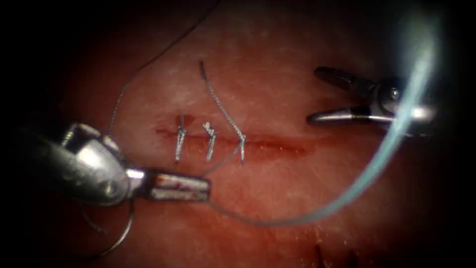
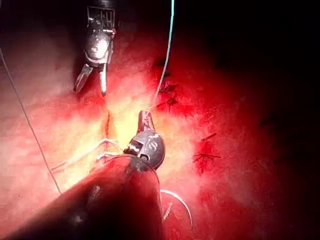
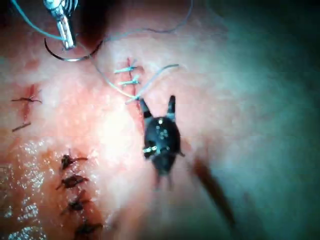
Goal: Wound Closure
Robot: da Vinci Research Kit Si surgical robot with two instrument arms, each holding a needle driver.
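The cut (image 1: 277,144) runs across the tissue (image 1: 277,59) with three stitches (image 1: 210,141) at its left end. A thread tail (image 1: 218,101) rises from the third stitch. My left tool (image 1: 201,187) is below the cut, jaws shut on the thread (image 1: 220,161) that comes from that stitch. From the jaws the pale blue thread (image 1: 347,196) sweeps away to the upper right. The curved needle (image 1: 126,229) lies under the left tool's wrist, free of both tools and out of the tissue. My right tool (image 1: 314,96) hovers open above the cut's right end, holding nothing.
A thin strand of thread (image 1: 148,62) crosses the tissue at the upper left. Red fluid stains the cut's edges (image 1: 292,149). Older stitched cuts (image 3: 72,182) lie beside this one, as seen in the right wrist view. The needle (image 3: 70,59) sits near the left tool (image 3: 66,42).
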